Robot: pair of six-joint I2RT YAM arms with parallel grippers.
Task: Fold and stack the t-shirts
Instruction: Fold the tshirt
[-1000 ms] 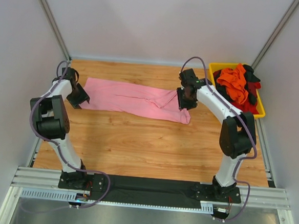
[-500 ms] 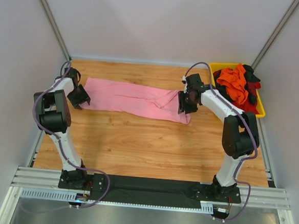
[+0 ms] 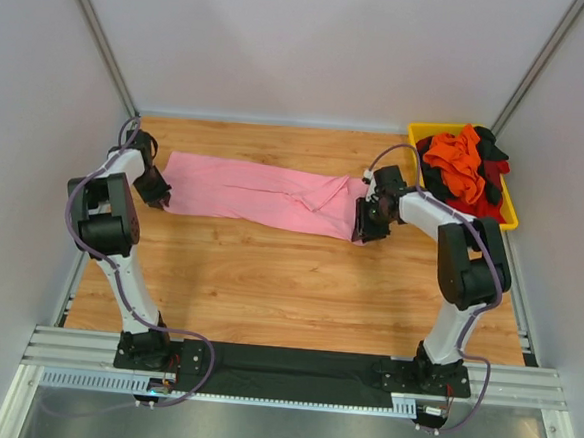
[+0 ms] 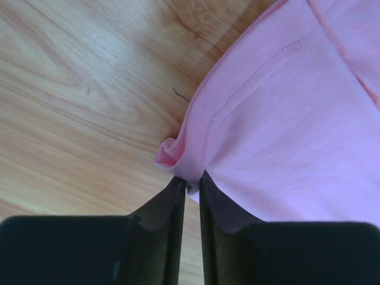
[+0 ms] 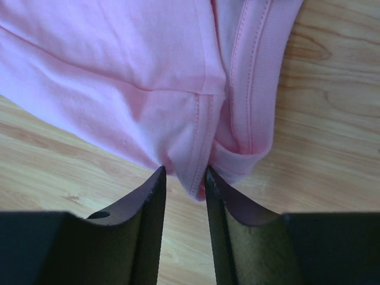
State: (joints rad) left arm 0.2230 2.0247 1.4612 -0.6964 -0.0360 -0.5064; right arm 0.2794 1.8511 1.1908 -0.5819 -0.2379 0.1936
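Pinching the limp, light-looking pink t-shirt (image 3: 254, 191) at its left hem, left gripper (image 4: 191, 179) is clamped; right gripper (image 5: 184, 173) straddles the thicker right seam, grip unclear.

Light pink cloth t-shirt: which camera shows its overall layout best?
Top external: the whole light pink cloth t-shirt lies as a long strip across the wooden table. Left wrist shows only a curled hem corner; right wrist only a stitched edge at the other end.

pink t-shirt (image 3: 264, 195) — long folded strip, flat | orange, red, black t-shirts (image 3: 464, 167) — heaped far-right
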